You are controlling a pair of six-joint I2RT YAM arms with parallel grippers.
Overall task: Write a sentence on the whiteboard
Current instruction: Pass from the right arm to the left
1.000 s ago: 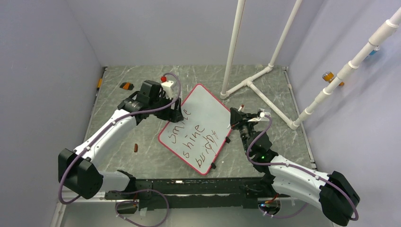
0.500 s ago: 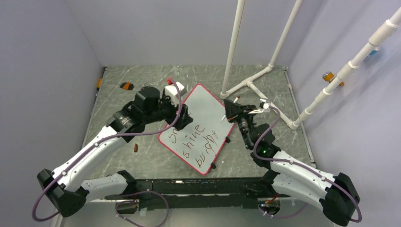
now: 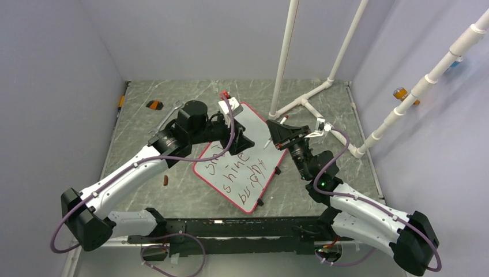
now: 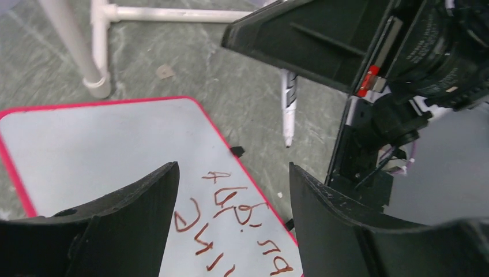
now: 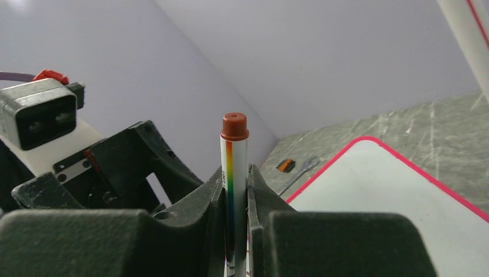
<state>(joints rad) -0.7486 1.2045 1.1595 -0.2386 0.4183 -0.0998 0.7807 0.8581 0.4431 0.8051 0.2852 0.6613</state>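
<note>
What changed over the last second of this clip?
The left gripper swung right over the whiteboard, partly covering "smile", jaws open. The right gripper, still shut on the marker, moved left towards it. The whiteboard and the sentence stayed put.

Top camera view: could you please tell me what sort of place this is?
Probably a robot test cell: plain lilac walls enclose a marbled table, two arms are bolted at its near edge, and a white pipe frame stands on it.

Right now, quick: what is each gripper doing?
Left gripper: open, holding nothing.
Right gripper: shut on the marker.
</note>
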